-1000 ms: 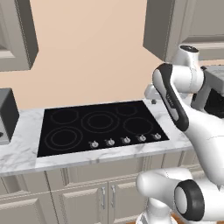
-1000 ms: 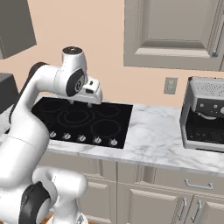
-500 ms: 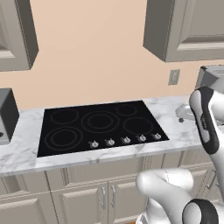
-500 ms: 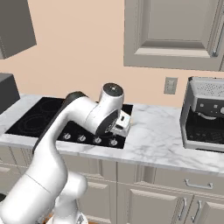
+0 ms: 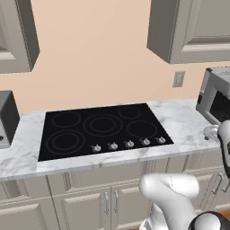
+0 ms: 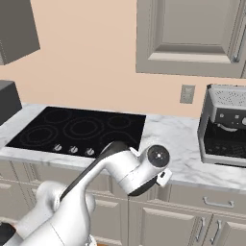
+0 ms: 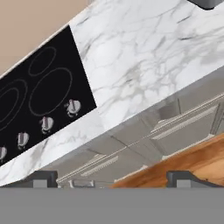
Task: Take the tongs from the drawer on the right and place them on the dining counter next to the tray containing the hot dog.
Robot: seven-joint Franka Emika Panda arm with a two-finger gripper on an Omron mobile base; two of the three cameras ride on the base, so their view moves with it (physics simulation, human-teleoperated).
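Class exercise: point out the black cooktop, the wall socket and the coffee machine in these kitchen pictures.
black cooktop point(image 5: 103, 128): left base view, centre of the glass.
wall socket point(image 6: 187, 94): right base view, middle of the plate.
coffee machine point(image 6: 226, 122): right base view, front panel.

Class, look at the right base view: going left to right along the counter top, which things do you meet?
Dark appliance at the left edge → black cooktop → bare marble counter → coffee machine.
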